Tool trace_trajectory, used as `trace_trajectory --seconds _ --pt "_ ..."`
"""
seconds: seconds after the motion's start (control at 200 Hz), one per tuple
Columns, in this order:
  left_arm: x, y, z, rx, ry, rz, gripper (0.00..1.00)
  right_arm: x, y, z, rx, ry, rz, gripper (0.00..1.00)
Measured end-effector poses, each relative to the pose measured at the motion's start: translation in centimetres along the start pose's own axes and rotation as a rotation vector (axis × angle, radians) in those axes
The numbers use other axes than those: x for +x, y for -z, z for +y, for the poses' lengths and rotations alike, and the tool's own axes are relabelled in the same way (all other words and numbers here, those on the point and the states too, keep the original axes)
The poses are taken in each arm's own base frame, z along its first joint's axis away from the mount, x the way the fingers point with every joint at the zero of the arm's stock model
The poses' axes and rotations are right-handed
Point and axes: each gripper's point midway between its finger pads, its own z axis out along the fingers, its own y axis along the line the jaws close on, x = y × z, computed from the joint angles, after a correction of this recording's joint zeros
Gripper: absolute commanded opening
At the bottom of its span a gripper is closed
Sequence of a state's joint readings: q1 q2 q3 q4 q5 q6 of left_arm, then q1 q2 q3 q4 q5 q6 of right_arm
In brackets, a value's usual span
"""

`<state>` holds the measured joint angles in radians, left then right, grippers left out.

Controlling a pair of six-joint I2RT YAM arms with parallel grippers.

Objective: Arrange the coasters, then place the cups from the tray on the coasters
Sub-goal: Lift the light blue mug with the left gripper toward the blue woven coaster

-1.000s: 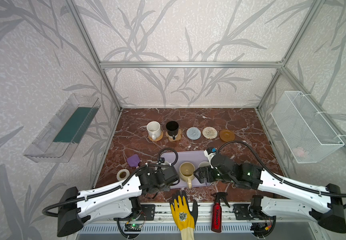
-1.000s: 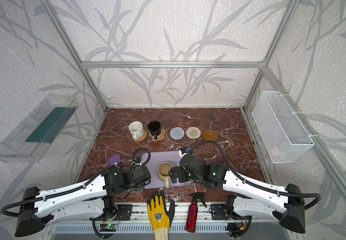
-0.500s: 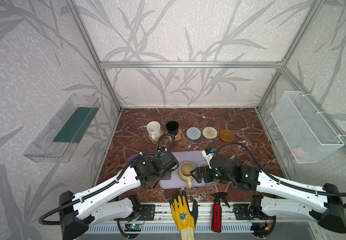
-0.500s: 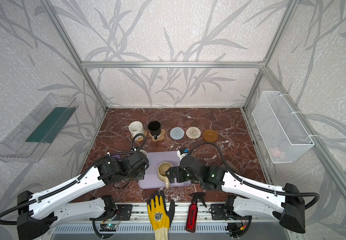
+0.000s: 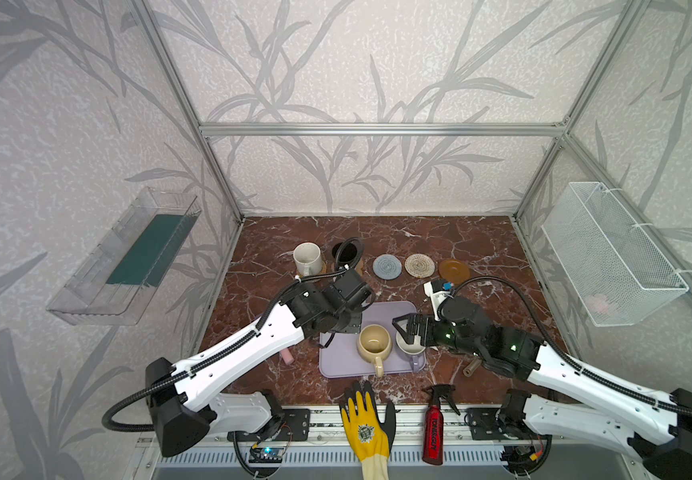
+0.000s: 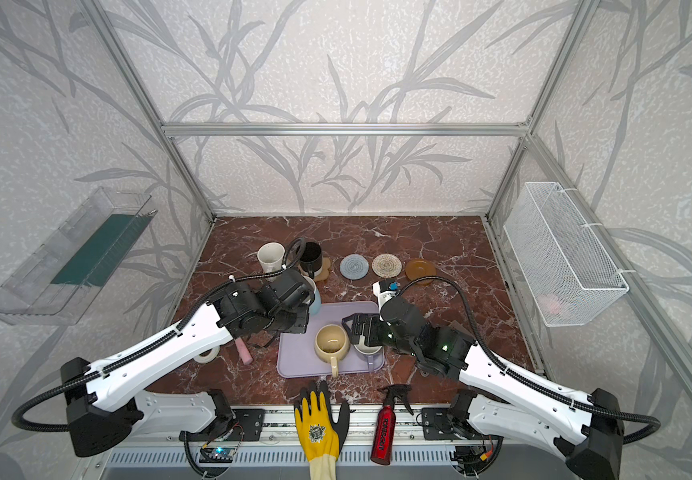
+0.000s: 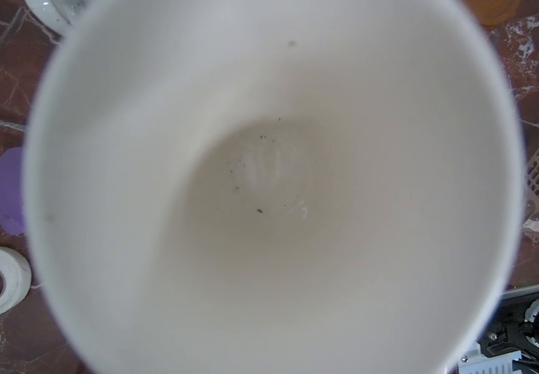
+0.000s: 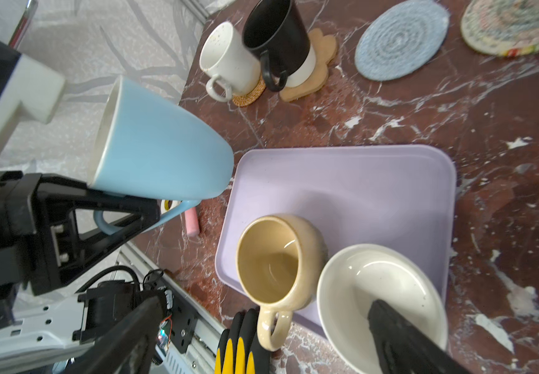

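- two mugs (image 5: 374,343) side by side on tray (image 5: 390,316).
- coaster row (image 5: 387,266) behind tray; two more mugs (image 5: 307,258) on its left end.
- fifth mug (image 8: 161,145) aloft by tray's rear-left corner.

On the red-brown marble tabletop (image 5: 439,237), a roll of white tape (image 6: 207,354) lies just beside a short pink stick (image 6: 242,351). At the front edge, a yellow-and-black work glove (image 5: 365,432) lies near a red spray bottle (image 5: 433,432). A clear plastic bin (image 5: 124,257) hangs on the left wall (a dark green sheet inside), and a white wire basket (image 5: 610,253) hangs on the right wall.
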<state>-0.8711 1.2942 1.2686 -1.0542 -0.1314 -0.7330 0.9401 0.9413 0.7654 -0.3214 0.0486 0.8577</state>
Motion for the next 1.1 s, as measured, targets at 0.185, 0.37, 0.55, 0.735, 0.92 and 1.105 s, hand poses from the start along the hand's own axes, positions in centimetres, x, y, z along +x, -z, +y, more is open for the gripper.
trace_trajectory --seconds 0.185,0.37,0.55,0.735,0.92,1.105 --pt "-3.1 0.1 -1.5 0.012 -0.017 -0.022 0.00 -1.4 0.0 -1.3 0.021 -0.029 -0.022 0.99" --pt "-6.1 -0.7 -2.2 0.022 -0.010 -0.046 0.00 -3.1 0.1 -2.9 0.041 -0.076 -0.050 0.99" --pt "-8.5 -3.1 -2.6 -0.003 -0.013 -0.021 0.00 -5.0 0.2 -4.6 0.052 -0.122 -0.077 0.99" --pt "-10.6 -5.5 -3.8 -0.021 -0.033 -0.009 0.00 -6.2 -1.0 -6.9 0.081 -0.165 -0.058 0.99" --pt "-12.9 -7.6 -5.8 -0.011 -0.050 -0.009 0.00 -7.2 -2.1 -8.5 0.089 -0.192 -0.046 0.99" --pt "-14.9 -11.0 -7.3 -0.012 -0.062 0.002 0.00 -8.0 -2.5 -9.9 0.111 -0.185 -0.049 0.99"
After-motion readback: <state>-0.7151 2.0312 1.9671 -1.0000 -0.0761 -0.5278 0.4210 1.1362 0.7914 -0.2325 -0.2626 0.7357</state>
